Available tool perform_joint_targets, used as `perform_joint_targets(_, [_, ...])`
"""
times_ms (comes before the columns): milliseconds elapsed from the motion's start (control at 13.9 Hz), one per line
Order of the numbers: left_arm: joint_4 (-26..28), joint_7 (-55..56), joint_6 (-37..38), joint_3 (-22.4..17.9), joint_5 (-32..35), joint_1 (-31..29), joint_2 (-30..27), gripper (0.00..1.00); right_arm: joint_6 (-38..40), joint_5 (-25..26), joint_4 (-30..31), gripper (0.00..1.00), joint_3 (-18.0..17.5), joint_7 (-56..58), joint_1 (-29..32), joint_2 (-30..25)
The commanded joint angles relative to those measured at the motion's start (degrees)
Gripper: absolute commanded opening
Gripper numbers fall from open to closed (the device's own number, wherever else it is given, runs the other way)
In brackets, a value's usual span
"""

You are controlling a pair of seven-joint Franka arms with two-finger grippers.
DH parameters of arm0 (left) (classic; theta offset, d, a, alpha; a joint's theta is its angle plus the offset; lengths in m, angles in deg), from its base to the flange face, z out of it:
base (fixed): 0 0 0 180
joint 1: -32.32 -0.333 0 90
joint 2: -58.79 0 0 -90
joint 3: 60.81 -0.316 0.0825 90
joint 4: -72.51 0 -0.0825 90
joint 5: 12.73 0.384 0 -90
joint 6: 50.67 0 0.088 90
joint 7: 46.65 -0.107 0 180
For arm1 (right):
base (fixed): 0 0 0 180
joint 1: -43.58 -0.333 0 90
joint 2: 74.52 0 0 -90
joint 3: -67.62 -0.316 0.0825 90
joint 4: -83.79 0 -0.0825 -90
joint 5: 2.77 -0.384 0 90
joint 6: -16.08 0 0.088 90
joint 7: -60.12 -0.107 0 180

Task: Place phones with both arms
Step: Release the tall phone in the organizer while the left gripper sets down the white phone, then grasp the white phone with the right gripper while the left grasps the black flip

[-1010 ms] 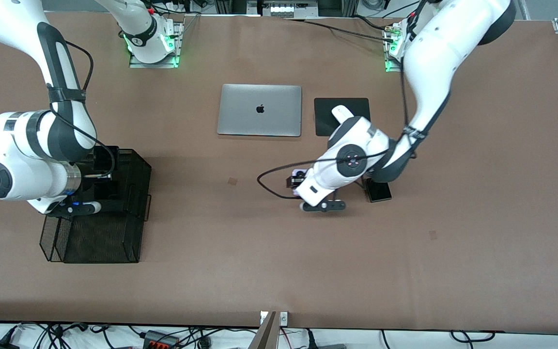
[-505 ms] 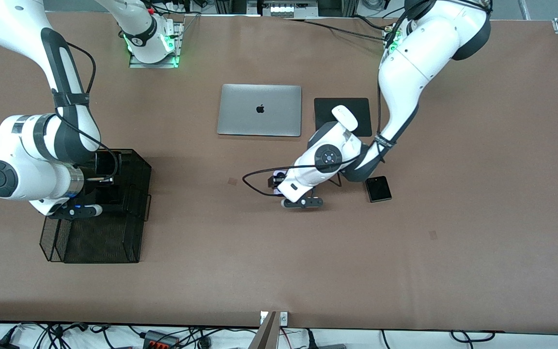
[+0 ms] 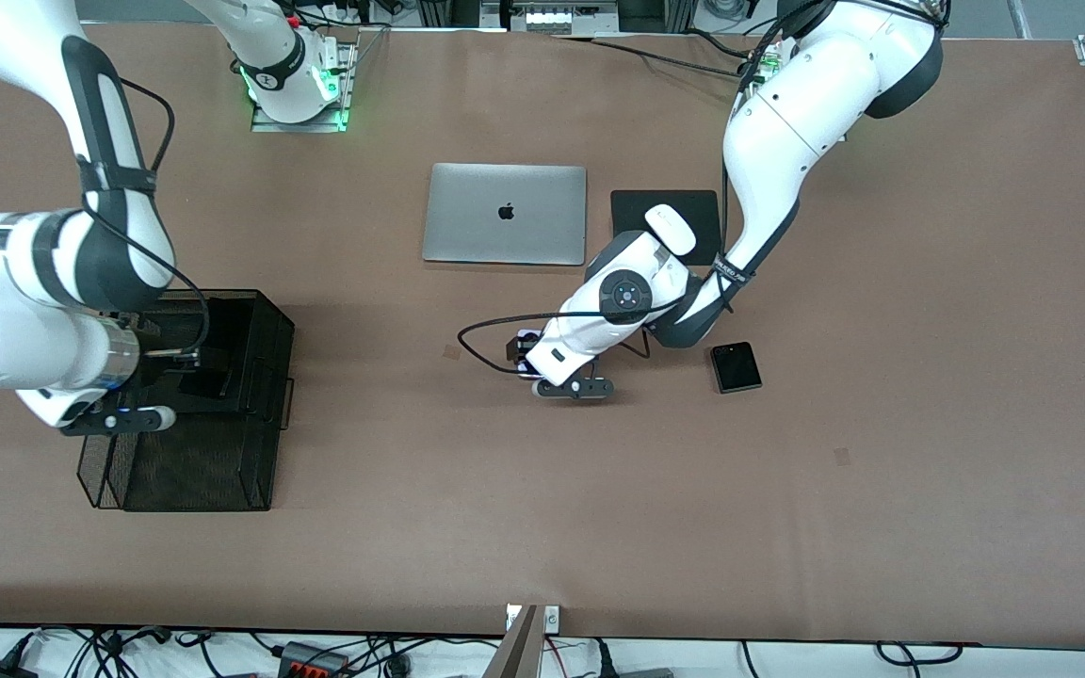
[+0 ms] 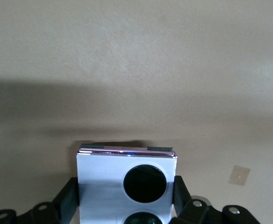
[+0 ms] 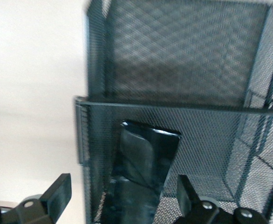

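On the worktop (image 3: 542, 527), as follows.

Left gripper (image 3: 526, 350): up over the middle of the worktop, between the laptop and the front camera's edge. Its jaws are clamped on the lilac-white phone.

Lilac-white phone (image 4: 127, 184): held by its two side edges between the left fingers (image 4: 67, 201), one black circle showing whole and a second cut off at the frame's edge; bare worktop lies below it.

Right gripper (image 5: 120, 196): over the black mesh organiser at the right arm's end of the worktop. Its jaws stand spread wide, each finger apart from the slab between them.

Long black phone (image 5: 143, 175): inside a mesh compartment of the organiser (image 3: 222, 405), leaning tilted against the mesh wall, free of the right fingers (image 5: 57, 193).

Black flip phone (image 3: 736, 367): flat on the worktop, toward the left arm's end, just beside that arm's elbow and touched by nothing.

Laptop (image 3: 505, 214): shut, nearer the robots' bases.

Mouse (image 3: 672, 228): white, on a black pad (image 3: 632, 209) beside the laptop.
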Motion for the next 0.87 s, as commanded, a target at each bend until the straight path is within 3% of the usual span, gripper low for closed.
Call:
perform_joint_targets(0, [-1.12, -0.26, -0.01, -0.69, 0.53, 1.29, -0.06, 1.00, 1.63, -0.20, -3.89, 1.00, -0.68, -0.44, -3.37, 0.29])
perform_joint_targets(216, [-0.43, 0.00, 2.61, -0.95, 0.62, 0.15, -2.95, 1.00, -4.86, -2.82, -3.81, 1.00, -0.59, -1.41, -7.95, 2.57])
perform_joint_targets(433, [-0.24, 0.00, 18.75, -2.27, 0.88, -3.44, -10.24, 1.00, -7.69, -4.34, -3.81, 1.00, -0.59, -1.42, -10.67, 4.60])
perform_joint_targets(794, [-0.33, -1.14, 39.25, -2.19, 14.93, -9.60, -18.33, 1.00, -9.78, -4.68, -3.90, 1.00, -0.68, -2.38, -14.61, 7.05])
